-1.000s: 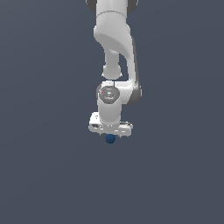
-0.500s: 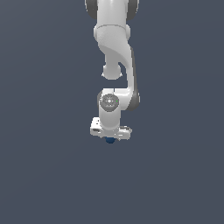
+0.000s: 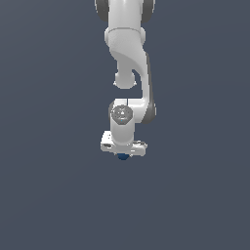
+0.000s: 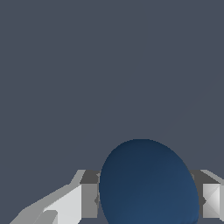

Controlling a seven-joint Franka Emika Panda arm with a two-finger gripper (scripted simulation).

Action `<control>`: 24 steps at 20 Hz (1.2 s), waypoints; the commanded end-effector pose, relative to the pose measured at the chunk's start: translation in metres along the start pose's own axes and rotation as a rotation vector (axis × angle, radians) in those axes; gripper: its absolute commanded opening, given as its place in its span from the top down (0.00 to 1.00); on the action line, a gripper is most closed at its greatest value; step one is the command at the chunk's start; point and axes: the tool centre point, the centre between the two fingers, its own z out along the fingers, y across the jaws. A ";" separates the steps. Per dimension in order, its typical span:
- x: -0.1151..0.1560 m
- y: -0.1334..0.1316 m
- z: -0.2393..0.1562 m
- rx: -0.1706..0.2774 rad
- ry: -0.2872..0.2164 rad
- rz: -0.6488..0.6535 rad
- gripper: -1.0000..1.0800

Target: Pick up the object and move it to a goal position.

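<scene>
In the exterior view, the white arm (image 3: 128,58) hangs straight down from twelve o'clock, and its gripper (image 3: 122,154) has the jaws drawn in narrow. The small dark blue ball (image 3: 122,156) peeks out just beneath the hand, at six o'clock of it. In the wrist view, the ball (image 4: 148,183) fills the gap, touching a finger (image 4: 89,199) on each side: the jaws grip it.

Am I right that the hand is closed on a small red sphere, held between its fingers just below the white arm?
Not quite: the sphere is dark blue, not red. The wrist view shows it plainly between the fingers, and the exterior view shows the same blue peeking out under the hand. The rest stands: the hand is closed on it, just below the white arm.
</scene>
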 end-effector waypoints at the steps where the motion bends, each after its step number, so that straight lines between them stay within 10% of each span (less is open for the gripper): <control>1: 0.000 0.000 0.000 0.000 0.000 0.000 1.00; 11: -0.004 -0.040 -0.001 0.000 0.000 0.000 1.00; 24: -0.013 -0.184 -0.004 0.000 0.000 0.000 1.00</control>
